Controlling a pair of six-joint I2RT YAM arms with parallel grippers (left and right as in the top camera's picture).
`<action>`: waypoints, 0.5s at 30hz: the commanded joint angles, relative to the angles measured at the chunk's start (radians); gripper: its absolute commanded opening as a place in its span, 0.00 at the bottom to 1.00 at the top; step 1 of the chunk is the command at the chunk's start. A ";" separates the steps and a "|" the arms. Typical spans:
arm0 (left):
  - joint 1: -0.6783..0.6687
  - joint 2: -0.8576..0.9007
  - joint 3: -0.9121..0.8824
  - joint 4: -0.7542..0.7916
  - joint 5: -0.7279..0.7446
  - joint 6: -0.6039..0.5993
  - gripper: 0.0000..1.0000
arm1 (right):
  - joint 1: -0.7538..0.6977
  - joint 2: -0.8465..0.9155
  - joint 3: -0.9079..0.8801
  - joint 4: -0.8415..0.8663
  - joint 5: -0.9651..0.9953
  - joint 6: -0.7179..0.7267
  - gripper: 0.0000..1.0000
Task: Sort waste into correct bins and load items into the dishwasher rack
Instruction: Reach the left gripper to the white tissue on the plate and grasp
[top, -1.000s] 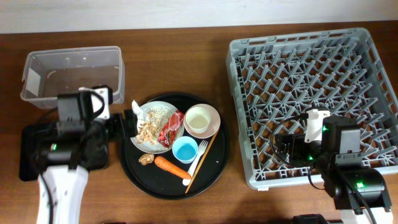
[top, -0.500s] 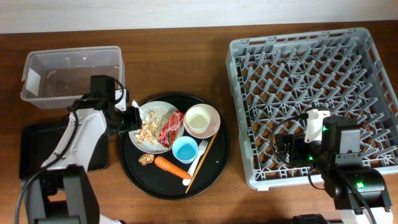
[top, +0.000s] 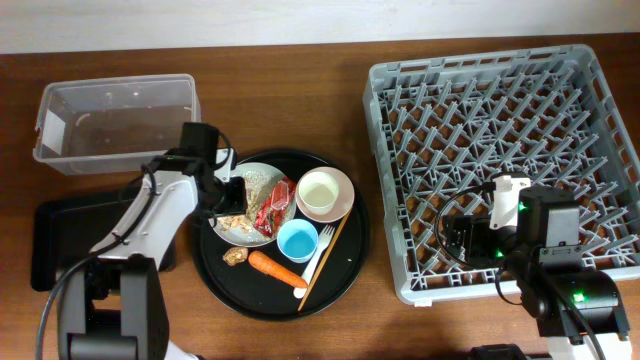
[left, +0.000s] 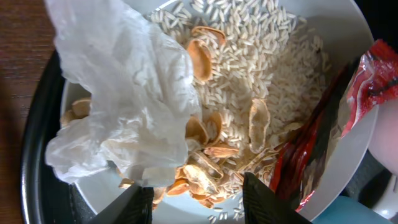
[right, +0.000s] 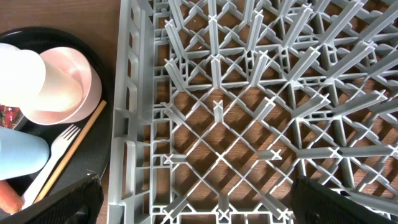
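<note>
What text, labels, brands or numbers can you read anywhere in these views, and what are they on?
No text can be read in any view.
Red wrapper: shiny red and dark patches in the left wrist view, with no legible lettering; too small to tell from overhead.
Clear tub: no label or marking shows.
Dishwasher rack: plain grey plastic, no marking shows.

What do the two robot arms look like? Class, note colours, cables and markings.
Left arm: white links, black joints, black cable alongside. Right arm: black housings, small green lights, a white block, black cables. Left end effector and right end effector: black fingers.
</note>
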 joint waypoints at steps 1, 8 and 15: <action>-0.010 0.008 0.012 0.001 -0.068 -0.016 0.45 | 0.005 -0.002 0.021 0.000 -0.005 0.006 0.99; -0.010 0.009 0.012 0.007 -0.107 -0.016 0.44 | 0.005 -0.002 0.021 0.000 -0.005 0.006 0.99; -0.010 0.009 0.012 0.010 -0.106 -0.016 0.10 | 0.005 -0.002 0.021 0.000 -0.005 0.006 0.99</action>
